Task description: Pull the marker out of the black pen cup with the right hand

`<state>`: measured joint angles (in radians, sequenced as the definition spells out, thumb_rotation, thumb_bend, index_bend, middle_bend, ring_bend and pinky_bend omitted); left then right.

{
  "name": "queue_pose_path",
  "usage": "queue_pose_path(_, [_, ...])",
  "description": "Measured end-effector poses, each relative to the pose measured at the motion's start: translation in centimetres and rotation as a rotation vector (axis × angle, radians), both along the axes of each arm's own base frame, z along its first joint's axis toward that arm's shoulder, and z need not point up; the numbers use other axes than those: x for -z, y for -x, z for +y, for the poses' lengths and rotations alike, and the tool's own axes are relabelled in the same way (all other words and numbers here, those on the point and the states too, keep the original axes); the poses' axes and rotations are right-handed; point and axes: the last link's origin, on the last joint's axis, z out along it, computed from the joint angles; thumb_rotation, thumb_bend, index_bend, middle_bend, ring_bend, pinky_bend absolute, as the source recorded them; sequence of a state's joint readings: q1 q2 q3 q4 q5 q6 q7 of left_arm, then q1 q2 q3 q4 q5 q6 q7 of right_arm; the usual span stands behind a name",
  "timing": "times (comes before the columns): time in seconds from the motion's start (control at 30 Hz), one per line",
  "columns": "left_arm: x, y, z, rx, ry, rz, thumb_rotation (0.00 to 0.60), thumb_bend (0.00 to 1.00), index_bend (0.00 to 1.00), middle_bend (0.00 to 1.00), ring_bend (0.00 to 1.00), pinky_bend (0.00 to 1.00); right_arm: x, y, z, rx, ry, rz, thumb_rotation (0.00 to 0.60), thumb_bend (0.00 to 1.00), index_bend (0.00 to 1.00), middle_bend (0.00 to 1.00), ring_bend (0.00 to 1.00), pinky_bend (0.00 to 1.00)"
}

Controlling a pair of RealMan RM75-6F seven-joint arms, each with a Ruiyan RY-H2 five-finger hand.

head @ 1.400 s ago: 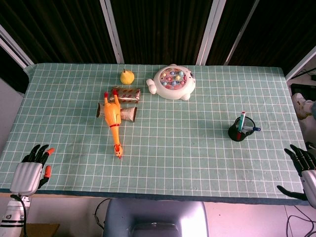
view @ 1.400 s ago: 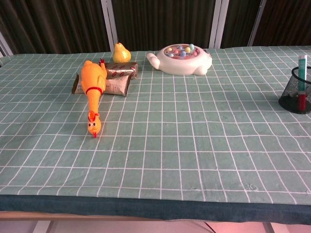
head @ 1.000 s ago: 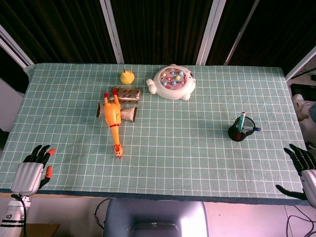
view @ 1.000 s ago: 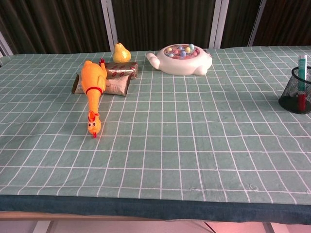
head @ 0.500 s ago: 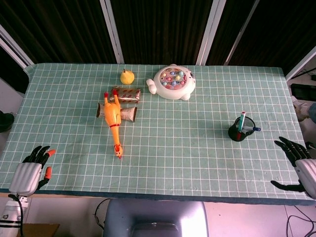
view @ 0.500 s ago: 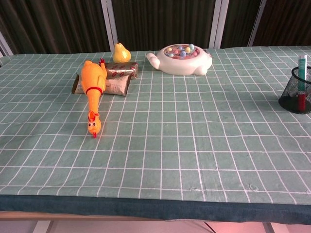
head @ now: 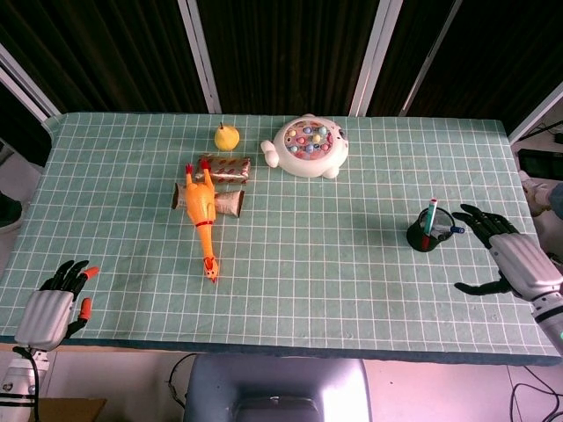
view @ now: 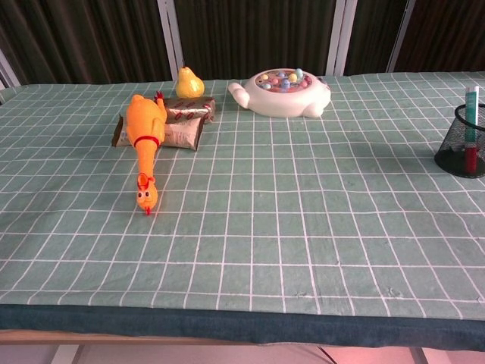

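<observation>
A black mesh pen cup (head: pixel 430 235) (view: pixel 461 150) stands on the right part of the green checked table. A red-and-green marker (head: pixel 429 218) (view: pixel 470 121) sticks up out of it, with a blue-tipped pen (head: pixel 451 230) leaning beside it. My right hand (head: pixel 512 255) hovers just right of the cup, fingers spread and empty, not touching it. My left hand (head: pixel 53 303) hovers over the near left table edge, fingers apart, holding nothing. Neither hand shows in the chest view.
A yellow rubber chicken (head: pixel 201 213) lies over foil snack packs (head: pixel 225 167) at the left centre. A yellow pear (head: pixel 227 136) and a white fishing-game toy (head: pixel 307 146) sit at the back. The table's right edge (head: pixel 528 220) runs close behind the right hand.
My right hand has risen from the near right corner and moved forward and left, up beside the pen cup. The left hand has barely shifted.
</observation>
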<state>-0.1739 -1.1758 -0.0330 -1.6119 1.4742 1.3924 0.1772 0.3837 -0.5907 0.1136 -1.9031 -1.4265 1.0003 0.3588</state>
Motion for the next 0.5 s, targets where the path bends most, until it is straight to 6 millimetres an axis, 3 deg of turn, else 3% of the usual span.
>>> queue_pose_path(0.27, [-0.1, 0.1, 0.1, -0.005, 0.001, -0.002, 0.600, 0.57, 0.23, 0.12, 0.08, 0.32, 0.2, -1.0, -6.0, 0.057, -0.037, 0.034, 0.600, 0.24, 0.25, 0.19, 0.19, 0.25])
queue_pose_path(0.5, [-0.1, 0.2, 0.2, -0.011, -0.001, -0.003, 0.600, 0.57, 0.23, 0.12, 0.08, 0.32, 1.4, -0.5, -9.4, 0.066, -0.008, 0.065, 0.600, 0.27, 0.33, 0.45, 0.49, 0.45])
